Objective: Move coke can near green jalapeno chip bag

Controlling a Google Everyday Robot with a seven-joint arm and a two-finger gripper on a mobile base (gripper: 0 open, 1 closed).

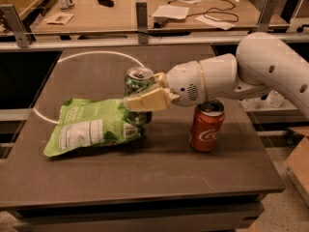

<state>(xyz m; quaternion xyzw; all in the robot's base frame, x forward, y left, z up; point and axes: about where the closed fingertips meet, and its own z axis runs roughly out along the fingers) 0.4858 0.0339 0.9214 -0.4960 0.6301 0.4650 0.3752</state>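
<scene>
Hanging above the bench (159,178), the pincer (140,102) overlaps the dark green can (139,79); its opening cannot be told. The coke can (206,127) stands upright to the right of it, under the wrist (193,83); the green jalapeno chip bag (91,127) lies just below its tip.

You had the gripper (129,102) gripping the dark green soda can (138,78), over the right end of the green jalapeno chip bag (87,128). Both crowded that side. The arm's white wrist housing (193,83) sat over the top of the coke can (206,128), closing off a drop from above. Between that can and the bag you had a bare strip of table (164,178), and its whole front edge lay open.
</scene>
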